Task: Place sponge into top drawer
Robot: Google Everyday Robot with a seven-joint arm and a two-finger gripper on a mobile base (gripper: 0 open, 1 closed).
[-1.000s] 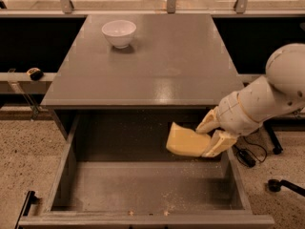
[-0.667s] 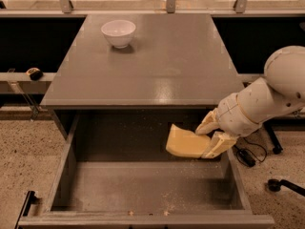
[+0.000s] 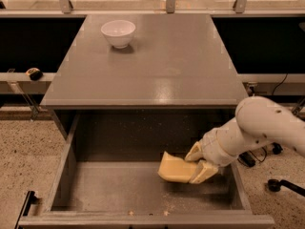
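The sponge (image 3: 174,169) is pinched by the gripper (image 3: 195,166) inside the open top drawer (image 3: 109,189) — at about four o'clock, seemingly just above its floor.

The tabletop (image 3: 162,66) is smooth grey sheet with a dull sheen, and soft pale reflections lie near its front edge. The white bowl (image 3: 118,32), in the upper left of the frame, is glossy like glazed ceramic. The top drawer (image 3: 119,190) is matt grey inside, its floor gritty with pale crumbs along the front lip. At the lower right of the frame, inside the drawer, the claw (image 3: 195,163) pinches the sponge (image 3: 175,169). Its cream fingers look like smooth plastic, while the sponge is a matt, soft, pale yellow foam. The arm (image 3: 262,128) wears a smooth white shell with a satin finish. The ground (image 3: 24,151) at the left looks like speckled stone.
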